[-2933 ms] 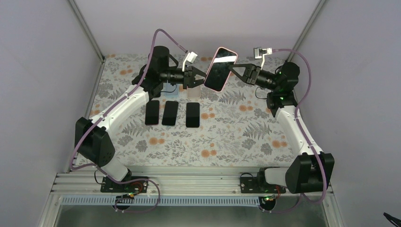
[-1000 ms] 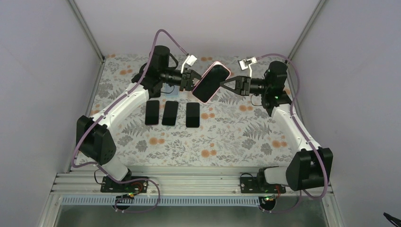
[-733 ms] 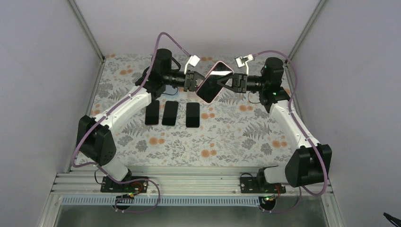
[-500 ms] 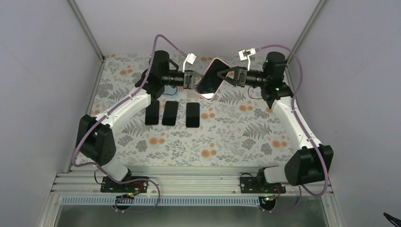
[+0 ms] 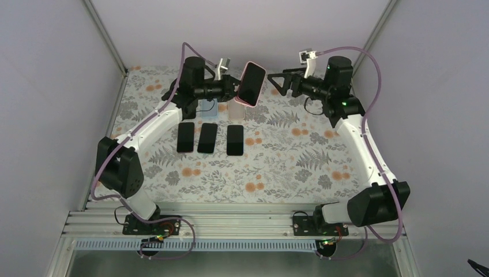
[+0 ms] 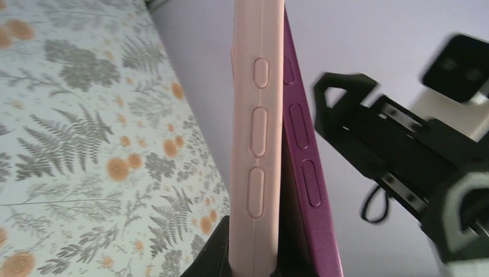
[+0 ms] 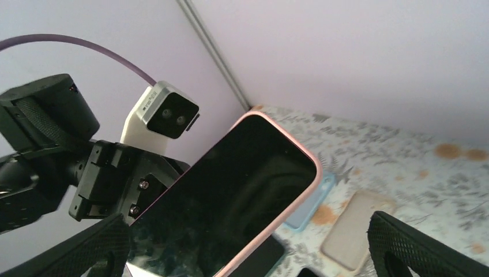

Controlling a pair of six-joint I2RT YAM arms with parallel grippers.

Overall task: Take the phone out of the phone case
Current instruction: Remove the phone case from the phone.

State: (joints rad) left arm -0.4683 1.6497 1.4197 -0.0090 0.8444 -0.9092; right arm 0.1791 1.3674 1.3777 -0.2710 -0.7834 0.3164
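My left gripper [image 5: 233, 88] holds the phone in its pink phone case [image 5: 252, 83] up in the air at the back of the table. In the left wrist view the pink phone case [image 6: 256, 133] stands edge-on, and the purple side of the phone [image 6: 304, 167] leans away from it at a narrow angle. The left gripper [image 6: 248, 268] is shut on the case's lower end. My right gripper [image 5: 274, 83] hangs open just right of the phone, apart from it. The right wrist view has the dark screen of the phone [image 7: 230, 202] in front of its wide-open fingers [image 7: 415, 248].
Three black phones [image 5: 207, 137] lie in a row on the flowered table [image 5: 277, 167]. Behind them lie a light blue case [image 5: 210, 108] and a beige case [image 5: 235, 109]. Grey walls close in the back and both sides.
The right gripper has opened, let go of the phone and drawn back to the right. The left gripper has stayed shut and swung the phone left and more upright.
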